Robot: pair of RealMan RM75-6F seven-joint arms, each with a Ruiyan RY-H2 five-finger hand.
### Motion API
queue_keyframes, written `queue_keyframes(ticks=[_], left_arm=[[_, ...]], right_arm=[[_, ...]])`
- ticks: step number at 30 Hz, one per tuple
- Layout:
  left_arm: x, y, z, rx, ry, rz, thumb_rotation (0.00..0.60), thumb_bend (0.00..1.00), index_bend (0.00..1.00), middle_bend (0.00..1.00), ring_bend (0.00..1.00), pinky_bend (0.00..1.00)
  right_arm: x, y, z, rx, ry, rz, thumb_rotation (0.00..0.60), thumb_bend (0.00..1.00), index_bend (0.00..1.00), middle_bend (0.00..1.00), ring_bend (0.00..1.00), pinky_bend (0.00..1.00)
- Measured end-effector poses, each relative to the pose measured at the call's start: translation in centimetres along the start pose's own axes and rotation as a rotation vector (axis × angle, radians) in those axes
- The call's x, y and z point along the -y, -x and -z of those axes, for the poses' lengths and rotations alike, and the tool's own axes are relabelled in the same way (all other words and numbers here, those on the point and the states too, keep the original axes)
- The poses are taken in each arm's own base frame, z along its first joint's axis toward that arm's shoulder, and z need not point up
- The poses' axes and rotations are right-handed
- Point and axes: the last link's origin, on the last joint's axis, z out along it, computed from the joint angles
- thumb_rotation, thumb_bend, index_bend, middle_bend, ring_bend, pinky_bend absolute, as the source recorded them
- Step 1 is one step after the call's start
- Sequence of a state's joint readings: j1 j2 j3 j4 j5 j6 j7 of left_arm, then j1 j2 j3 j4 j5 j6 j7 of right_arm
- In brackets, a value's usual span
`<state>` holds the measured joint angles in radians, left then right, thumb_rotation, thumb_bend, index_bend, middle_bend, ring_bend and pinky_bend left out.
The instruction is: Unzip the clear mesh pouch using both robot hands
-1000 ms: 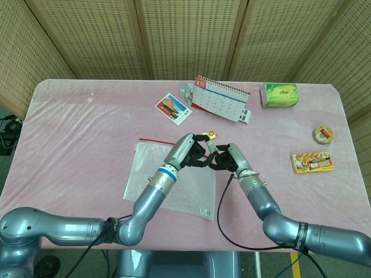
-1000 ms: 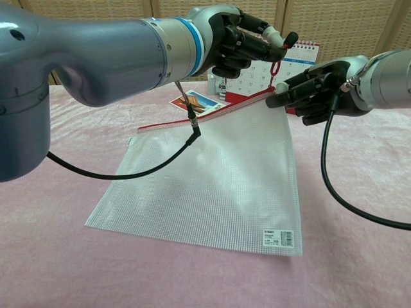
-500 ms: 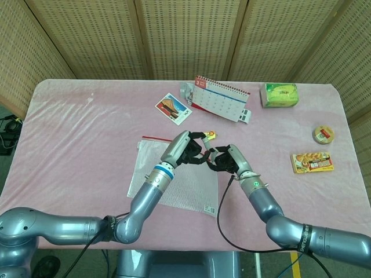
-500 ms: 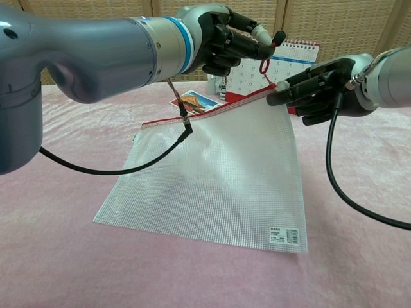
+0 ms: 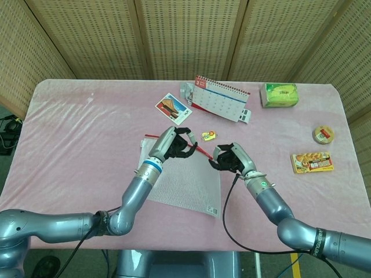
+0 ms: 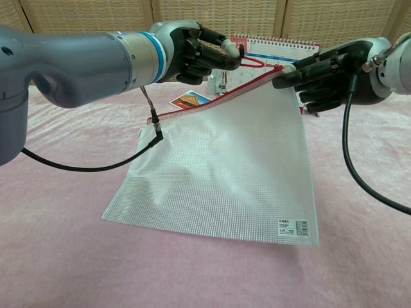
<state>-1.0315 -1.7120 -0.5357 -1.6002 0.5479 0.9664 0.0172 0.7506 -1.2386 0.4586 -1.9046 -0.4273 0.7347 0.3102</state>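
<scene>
The clear mesh pouch (image 5: 184, 186) (image 6: 225, 167) is lifted at its red zip edge (image 6: 212, 102), and its lower edge lies on the pink table (image 5: 87, 133). My left hand (image 5: 174, 145) (image 6: 196, 51) pinches the red zip pull loop (image 6: 252, 62) above the zip edge. My right hand (image 5: 230, 158) (image 6: 327, 72) pinches the pouch's top right corner, and a short red stretch (image 5: 202, 152) shows between the two hands. Whether the zip has parted is not clear.
A desk calendar (image 5: 220, 97) and a picture card (image 5: 173, 108) lie behind the pouch, with a small yellow sweet (image 5: 208, 136) just beyond the hands. At the right are a green packet (image 5: 279, 95), a tape roll (image 5: 323, 134) and a snack packet (image 5: 312, 163). Black cables (image 6: 96, 168) hang from both wrists.
My left hand has moved left along the zip edge with the red pull, away from my right hand. The gap between the hands has widened; the right hand still holds the corner.
</scene>
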Motion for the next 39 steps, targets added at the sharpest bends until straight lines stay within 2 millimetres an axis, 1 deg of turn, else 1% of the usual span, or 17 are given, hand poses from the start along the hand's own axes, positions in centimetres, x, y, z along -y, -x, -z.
queue_keyframes(ticks=[9, 14, 17, 22, 25, 26, 28, 29, 33, 36, 39], left_arm=[[1.2, -2.2, -0.4, -0.029, -0.03, -0.013, 0.6, 0.81, 0.84, 1.0, 0.97, 1.0], [1.7, -3.4, -0.5, -0.044, -0.046, -0.033, 0.6, 0.81, 0.84, 1.0, 0.97, 1.0], [2.1, -4.5, -0.5, -0.061, -0.053, -0.051, 0.6, 0.81, 0.84, 1.0, 0.97, 1.0], [2.9, -7.3, -0.2, -0.099, -0.072, -0.111, 0.6, 0.81, 0.84, 1.0, 0.97, 1.0], [3.5, -9.2, 0.3, -0.121, -0.09, -0.14, 0.6, 0.81, 0.84, 1.0, 0.97, 1.0], [3.6, -9.5, 0.3, -0.124, -0.094, -0.146, 0.6, 0.82, 0.84, 1.0, 0.97, 1.0], [4.3, -11.2, 0.8, -0.142, -0.115, -0.173, 0.6, 0.81, 0.84, 1.0, 0.97, 1.0], [4.5, -11.6, 0.9, -0.146, -0.121, -0.181, 0.6, 0.82, 0.84, 1.0, 0.97, 1.0], [6.2, -14.6, 1.9, -0.172, -0.169, -0.228, 0.6, 0.82, 0.84, 1.0, 0.97, 1.0], [7.2, -16.2, 2.4, -0.185, -0.198, -0.242, 0.6, 0.82, 0.84, 1.0, 0.97, 1.0], [7.9, -17.2, 2.7, -0.198, -0.215, -0.251, 0.6, 0.82, 0.84, 1.0, 0.97, 1.0]], right_arm=[[0.4, -0.7, 0.1, 0.027, -0.007, -0.054, 0.6, 0.84, 0.83, 1.0, 1.0, 1.0], [1.0, -1.3, 0.3, 0.031, -0.02, -0.078, 0.6, 0.85, 0.83, 1.0, 1.0, 1.0], [1.7, -2.0, 0.6, 0.025, -0.034, -0.096, 0.6, 0.85, 0.83, 1.0, 1.0, 1.0], [2.3, -3.6, 1.3, 0.015, -0.047, -0.108, 0.6, 0.85, 0.83, 1.0, 1.0, 1.0], [2.3, -4.6, 1.5, 0.009, -0.05, -0.111, 0.6, 0.85, 0.83, 1.0, 1.0, 1.0], [2.3, -5.0, 1.6, 0.004, -0.05, -0.11, 0.6, 0.85, 0.83, 1.0, 1.0, 1.0], [2.2, -6.0, 1.7, -0.017, -0.05, -0.112, 0.6, 0.85, 0.83, 1.0, 1.0, 1.0], [2.1, -6.4, 1.8, -0.024, -0.05, -0.114, 0.6, 0.85, 0.83, 1.0, 1.0, 1.0], [1.9, -7.8, 2.2, -0.046, -0.052, -0.135, 0.6, 0.85, 0.83, 1.0, 1.0, 1.0], [1.8, -8.7, 2.5, -0.059, -0.056, -0.14, 0.6, 0.85, 0.83, 1.0, 1.0, 1.0], [1.6, -9.4, 2.7, -0.074, -0.057, -0.134, 0.6, 0.85, 0.83, 1.0, 1.0, 1.0]])
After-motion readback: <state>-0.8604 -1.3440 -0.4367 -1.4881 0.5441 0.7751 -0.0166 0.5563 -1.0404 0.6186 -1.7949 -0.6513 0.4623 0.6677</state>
